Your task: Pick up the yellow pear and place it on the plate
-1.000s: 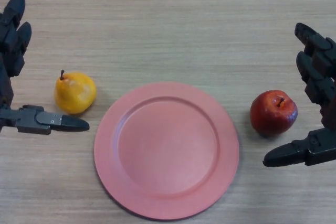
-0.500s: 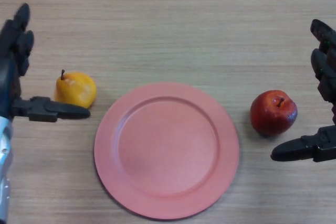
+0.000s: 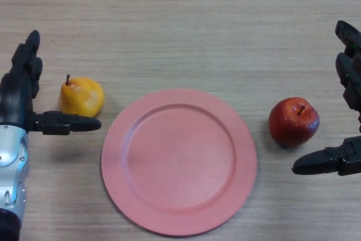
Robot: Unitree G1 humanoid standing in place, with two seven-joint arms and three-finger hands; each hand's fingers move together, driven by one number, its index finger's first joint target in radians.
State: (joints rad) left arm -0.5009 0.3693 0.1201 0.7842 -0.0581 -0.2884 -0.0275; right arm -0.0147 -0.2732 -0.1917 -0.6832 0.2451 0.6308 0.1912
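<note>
Nearby, open left hand (image 3: 20,97), yellow pear (image 3: 82,97)

Pale wood-grain table (image 3: 180,26), matt. The plate (image 3: 179,161) looks smooth matt plastic. Glossy red apple (image 3: 293,121); the yellow pear (image 3: 82,97) has a duller sheen.

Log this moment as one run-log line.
left hand: open beside yellow pear | right hand: open, idle | plate: bare

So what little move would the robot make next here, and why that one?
Probably curl the left hand around the yellow pear. That hand is open, its thumb reaching just under the pear and its fingers straight up to the pear's left, so the fruit sits in the gap, not yet held. The plate beside it holds nothing.
</note>
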